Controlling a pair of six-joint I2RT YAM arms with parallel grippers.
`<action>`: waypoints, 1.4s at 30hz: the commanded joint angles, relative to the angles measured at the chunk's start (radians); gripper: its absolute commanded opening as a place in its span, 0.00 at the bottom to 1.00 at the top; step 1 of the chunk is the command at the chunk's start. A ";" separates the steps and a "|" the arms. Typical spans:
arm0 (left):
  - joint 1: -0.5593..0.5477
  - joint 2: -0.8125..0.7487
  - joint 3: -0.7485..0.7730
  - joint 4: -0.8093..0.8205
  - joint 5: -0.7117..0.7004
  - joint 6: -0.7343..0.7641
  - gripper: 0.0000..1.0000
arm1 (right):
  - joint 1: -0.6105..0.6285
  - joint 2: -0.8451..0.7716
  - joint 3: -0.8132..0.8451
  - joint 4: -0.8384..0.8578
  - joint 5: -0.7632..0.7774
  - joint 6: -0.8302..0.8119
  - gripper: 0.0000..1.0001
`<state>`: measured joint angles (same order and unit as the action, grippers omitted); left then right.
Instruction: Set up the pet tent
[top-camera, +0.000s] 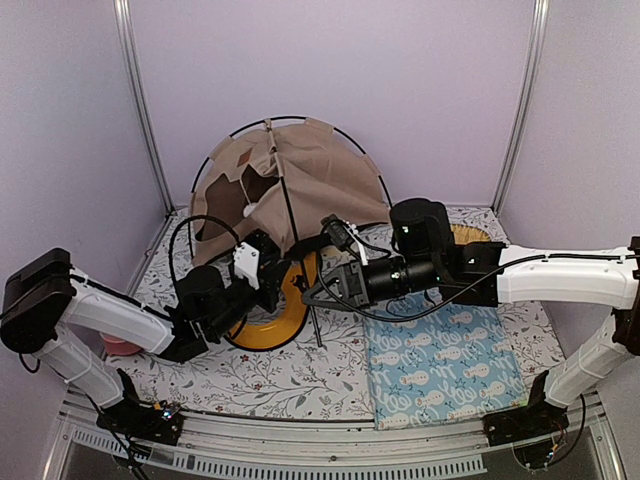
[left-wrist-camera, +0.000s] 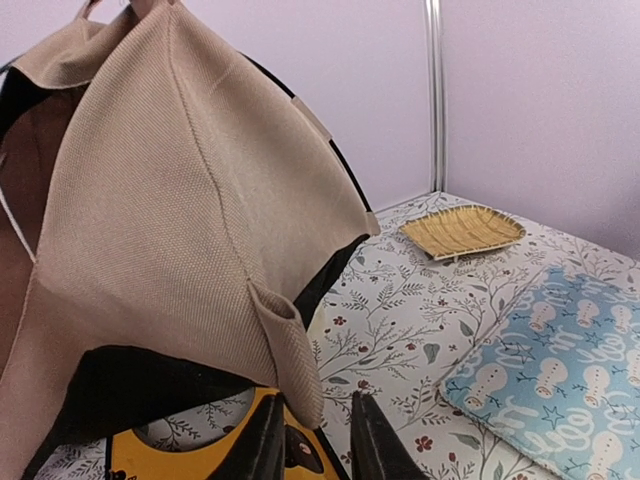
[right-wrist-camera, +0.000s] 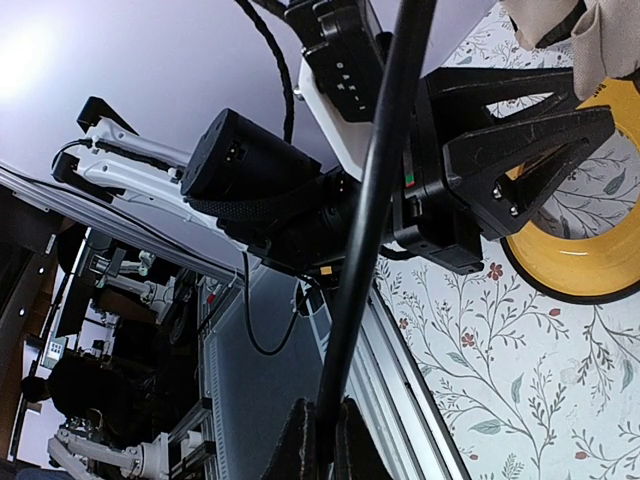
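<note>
The pet tent (top-camera: 310, 180) rises beyond and above the left gripper (left-wrist-camera: 318, 402) at the back of the table (top-camera: 300, 385), its tan fabric draped loosely over thin black hoops. In the top view its lower edge is hidden behind the two wrists. The left wrist view cuts off its top and left side. A small white speck near its dark opening is too small to make out.

A narrow fabric tab (left-wrist-camera: 290, 350) at the tent's corner hangs down into the left gripper. That gripper's fingers stand a little apart on either side of the tab's tip; whether either finger presses the cloth cannot be told.

The right gripper (right-wrist-camera: 325, 425) is clamped on a black pole (right-wrist-camera: 370, 220), its fingers drawn together around it. In the right wrist view the pole runs up from the fingers and out of the frame, so its far end is not seen there. From above, it slants from the tent down to the table just right of the left gripper.

Under the left gripper lies a yellow bowl tray (top-camera: 270, 328), partly covered by the gripper and the tent's black lining. Right of that gripper, beneath the right arm, is a light blue mat (top-camera: 445, 370) printed with snowmen. Beyond the mat sits a woven yellow tray (left-wrist-camera: 465, 230), mostly hidden behind the right arm in the top view.
</note>
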<state>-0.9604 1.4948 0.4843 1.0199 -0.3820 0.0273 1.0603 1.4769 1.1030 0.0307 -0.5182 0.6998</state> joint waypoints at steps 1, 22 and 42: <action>-0.009 0.014 0.027 0.038 -0.026 0.013 0.24 | 0.009 0.001 0.039 0.075 0.005 -0.022 0.00; -0.168 -0.103 -0.051 -0.041 -0.083 0.029 0.00 | 0.011 0.085 0.067 0.119 0.026 0.014 0.00; -0.451 -0.266 -0.188 -0.182 -0.329 -0.137 0.00 | -0.058 0.223 0.187 0.342 0.092 0.094 0.00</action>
<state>-1.3445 1.2659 0.3229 0.8825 -0.7033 -0.0647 1.0378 1.6672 1.2266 0.2340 -0.5159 0.7780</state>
